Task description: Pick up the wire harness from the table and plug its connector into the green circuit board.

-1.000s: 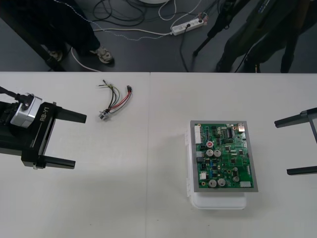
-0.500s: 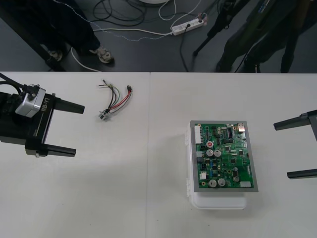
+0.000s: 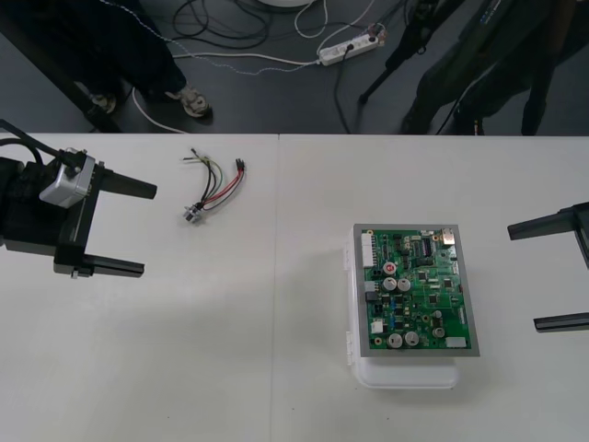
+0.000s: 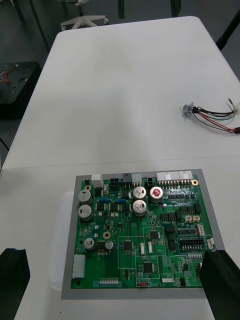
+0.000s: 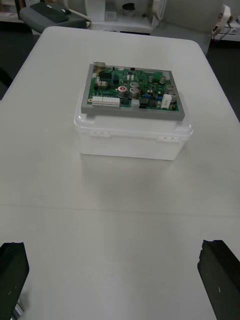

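The wire harness lies loose on the table at the back left, its round metal socket nearest me and its red, black and green wires fanning away. My left gripper is open, just left of the harness and slightly nearer than it. The green circuit board rests on its white base right of centre. My right gripper stands open at the right edge, apart from the board. Beyond the board in the right wrist view lies the harness. The left wrist view faces the board across bare table.
A seam runs down the middle of the table between harness and board. The table's far edge lies just behind the harness, with cables and a power strip on the dark floor beyond.
My left gripper has moved toward the far edge of the table, closing in on the level of the harness. The right arm has shifted and turned slightly; the harness and board stay where they were.
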